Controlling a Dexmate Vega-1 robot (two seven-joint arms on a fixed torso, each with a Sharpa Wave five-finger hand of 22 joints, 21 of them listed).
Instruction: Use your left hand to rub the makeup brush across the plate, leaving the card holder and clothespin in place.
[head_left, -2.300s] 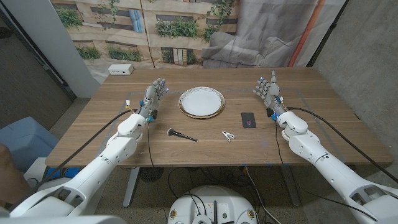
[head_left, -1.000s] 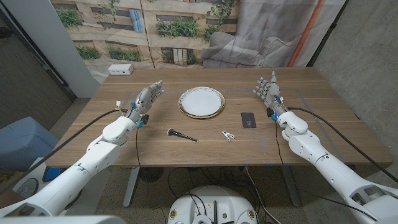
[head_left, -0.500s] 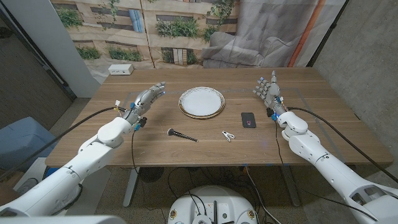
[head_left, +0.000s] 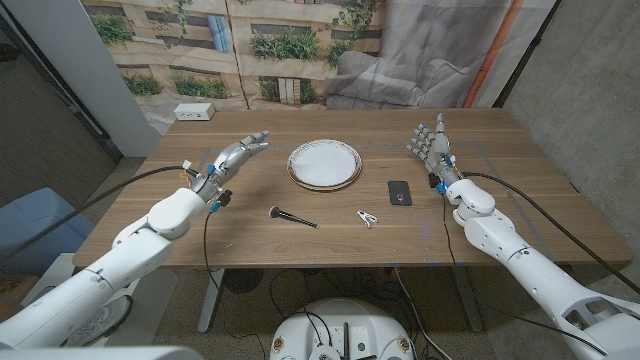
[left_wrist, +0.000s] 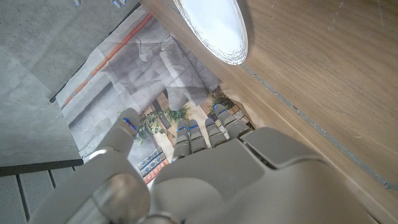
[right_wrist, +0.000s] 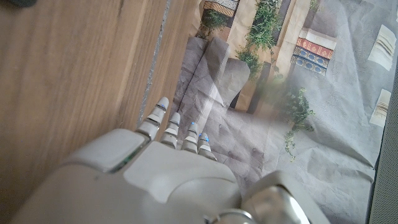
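A white plate (head_left: 324, 164) with a thin gold rim sits at the table's middle, and its edge shows in the left wrist view (left_wrist: 214, 28). A black makeup brush (head_left: 292, 216) lies on the wood in front of the plate, slightly left. A white clothespin (head_left: 367, 217) lies to its right. A black card holder (head_left: 399, 192) lies right of the plate. My left hand (head_left: 232, 159) hovers left of the plate, fingers stretched toward it, holding nothing. My right hand (head_left: 430, 145) stands with fingers up, right of the card holder, holding nothing.
A white box (head_left: 194, 112) sits at the table's far left corner. A printed backdrop (head_left: 250, 40) and grey cloth hang behind the table. Bare wood lies between my left hand and the brush.
My left arm has swung outward to the left and the hand has tipped over, its fingers now pointing toward the plate. The right arm and the objects have not moved.
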